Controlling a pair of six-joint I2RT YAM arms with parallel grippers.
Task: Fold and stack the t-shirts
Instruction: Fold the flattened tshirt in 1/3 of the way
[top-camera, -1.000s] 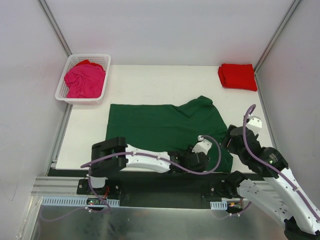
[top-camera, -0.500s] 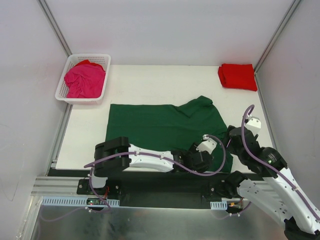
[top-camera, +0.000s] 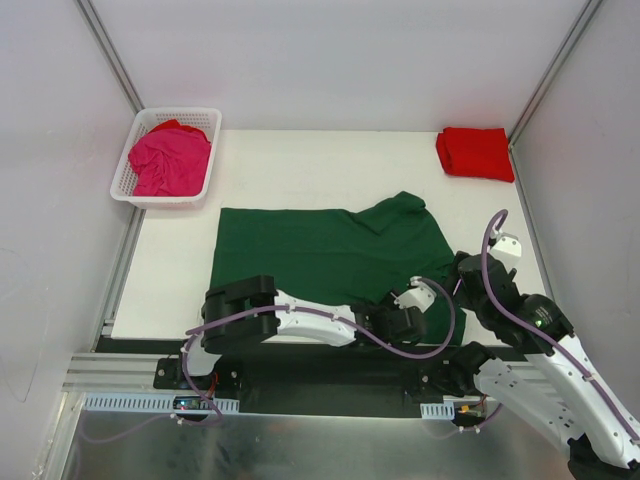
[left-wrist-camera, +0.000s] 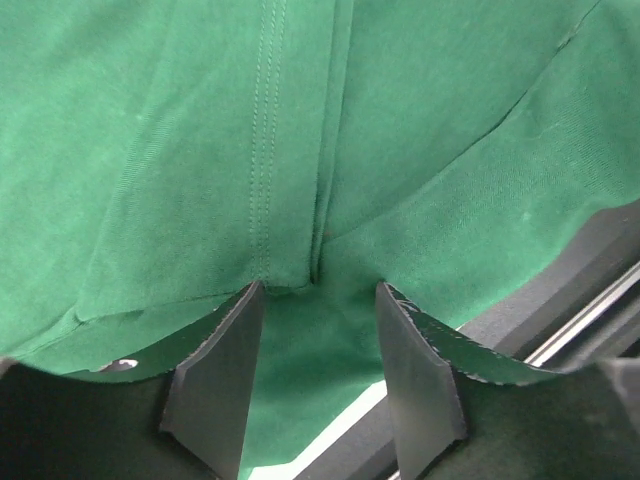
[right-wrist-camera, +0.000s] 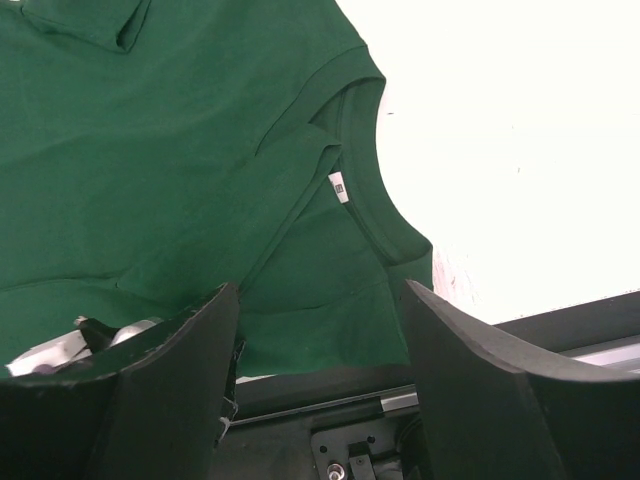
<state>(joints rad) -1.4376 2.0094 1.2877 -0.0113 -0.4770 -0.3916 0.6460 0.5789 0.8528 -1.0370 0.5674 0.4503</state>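
With my left end effector and right end effector both spread over the green t-shirt at the bench's near edge, my pinch may catch one layer only.

A counter carries at least four t-shirts. At its far left corner stands a basket with bunched t-shirts inside. A folded t-shirt lies at the far right corner. A flat t-shirt lies across the near middle, well apart from both. The left pincer is over its near edge, right of middle. The right pincer is at its near right corner.
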